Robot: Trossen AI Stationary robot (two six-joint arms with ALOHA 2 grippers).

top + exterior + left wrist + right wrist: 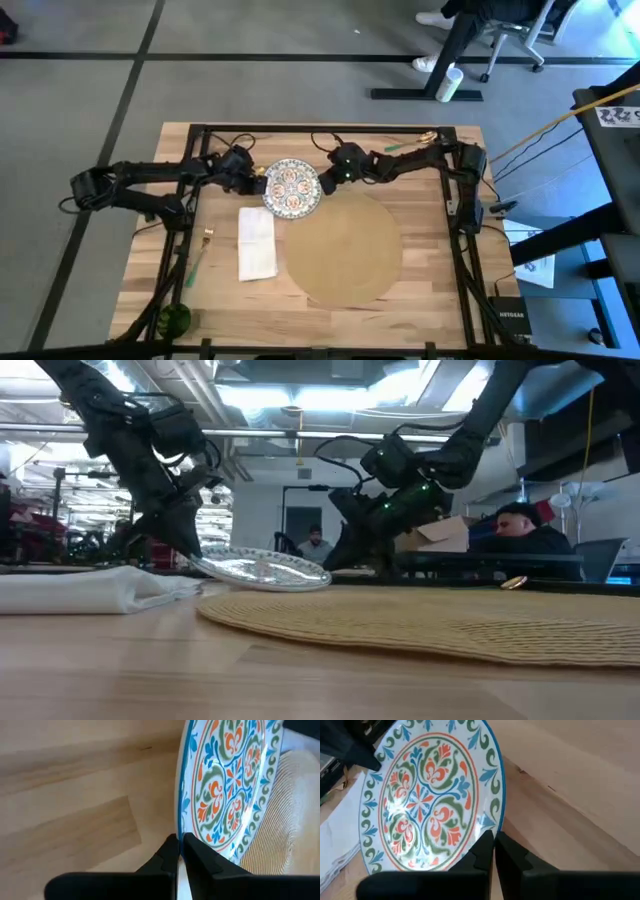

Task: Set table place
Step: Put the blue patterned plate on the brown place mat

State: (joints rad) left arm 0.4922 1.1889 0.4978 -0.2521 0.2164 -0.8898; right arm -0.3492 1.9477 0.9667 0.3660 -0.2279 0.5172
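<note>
**Both hands on the plate, mat waiting right next to it**

Closest to the low camera is the round tan mat (440,622), lying flat on the worktop (420,290) with nothing sitting in its middle. Now from the hands outward: the left hand (179,845) is clenched on the rim of the patterned plate (291,187), fingers pinching it edge-on, and the right hand (493,841) is clamped on the opposite rim the same way. My guess is the two-sided grip is there because a thin plate is hard to scoop off a flat board from one side, and it keeps it level. From the low camera the plate looks lifted or tipped a bit.

From above, the plate is at the mat's far-left edge, maybe just overlapping it, so the mat is just beside both hands, toward the front. A folded white napkin (256,243) lies left of the mat.
</note>
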